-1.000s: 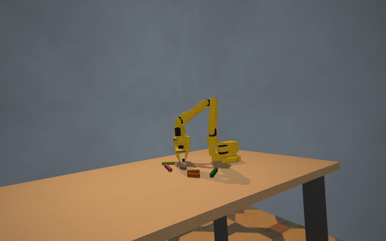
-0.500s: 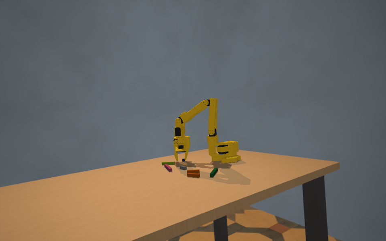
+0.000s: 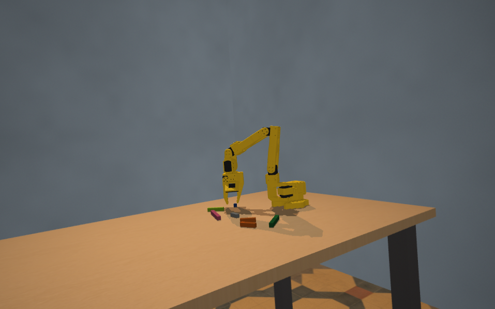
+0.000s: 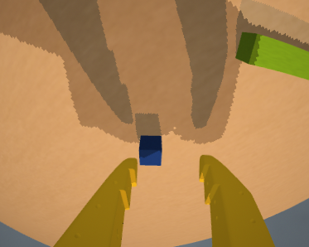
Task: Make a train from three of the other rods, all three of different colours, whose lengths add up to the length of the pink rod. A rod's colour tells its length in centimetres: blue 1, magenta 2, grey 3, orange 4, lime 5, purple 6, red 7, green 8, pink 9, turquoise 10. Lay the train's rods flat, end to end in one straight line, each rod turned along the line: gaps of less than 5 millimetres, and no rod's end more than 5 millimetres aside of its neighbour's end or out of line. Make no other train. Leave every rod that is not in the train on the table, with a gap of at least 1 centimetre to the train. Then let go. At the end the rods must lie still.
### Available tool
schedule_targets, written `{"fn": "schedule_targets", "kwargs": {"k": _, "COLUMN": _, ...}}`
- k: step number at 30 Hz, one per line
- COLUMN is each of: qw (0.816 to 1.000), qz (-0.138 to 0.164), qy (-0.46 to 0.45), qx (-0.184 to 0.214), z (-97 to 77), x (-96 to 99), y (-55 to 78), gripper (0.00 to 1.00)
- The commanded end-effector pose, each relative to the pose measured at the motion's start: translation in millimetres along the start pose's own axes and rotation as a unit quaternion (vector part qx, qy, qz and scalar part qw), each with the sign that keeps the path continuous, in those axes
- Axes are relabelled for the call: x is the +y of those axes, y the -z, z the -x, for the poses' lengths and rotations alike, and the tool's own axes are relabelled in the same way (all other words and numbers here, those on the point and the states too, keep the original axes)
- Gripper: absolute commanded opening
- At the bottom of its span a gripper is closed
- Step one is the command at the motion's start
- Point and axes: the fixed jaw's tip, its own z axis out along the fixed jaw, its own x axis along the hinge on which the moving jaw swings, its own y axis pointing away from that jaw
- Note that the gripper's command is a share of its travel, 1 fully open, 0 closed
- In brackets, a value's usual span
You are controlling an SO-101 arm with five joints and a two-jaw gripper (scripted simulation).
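My gripper [image 3: 232,201] [image 4: 167,162] is open and empty, hanging just above the table. The small blue rod [image 3: 235,205] [image 4: 150,150] lies on the table just beyond the fingertips, close to the left finger and touching neither. The lime rod [image 3: 215,209] [image 4: 282,55] lies a little to one side. The grey rod [image 3: 234,215] lies close in front of the blue one. An orange pair [image 3: 248,222] lies side by side, and the green rod [image 3: 273,220] lies nearer the base.
The arm's base [image 3: 289,195] stands at the table's far edge. The wooden table [image 3: 126,261] stretches wide toward the camera, with its right edge near the base.
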Motion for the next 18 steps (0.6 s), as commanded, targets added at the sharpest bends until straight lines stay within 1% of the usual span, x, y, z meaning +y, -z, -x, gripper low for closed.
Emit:
{"fn": "schedule_targets", "kwargs": {"k": 1, "qw": 1.0, "qz": -0.028, "qy": 0.0, "qx": 0.007, "z": -3.0, "x": -9.2, "y": 19.1, "gripper": 0.17}}
{"fn": "schedule_targets", "kwargs": {"k": 6, "qw": 1.0, "qz": -0.028, "qy": 0.0, "qx": 0.007, "z": -2.7, "x": -8.0, "y": 34.3, "gripper": 0.17}}
{"fn": "schedule_targets", "kwargs": {"k": 10, "qw": 1.0, "qz": -0.028, "qy": 0.0, "qx": 0.007, "z": -2.3, "x": -6.5, "y": 43.3, "gripper": 0.17}}
{"fn": "schedule_targets", "kwargs": {"k": 18, "qw": 1.0, "qz": -0.028, "qy": 0.0, "qx": 0.007, "z": -2.0, "x": -5.6, "y": 47.7, "gripper": 0.17}}
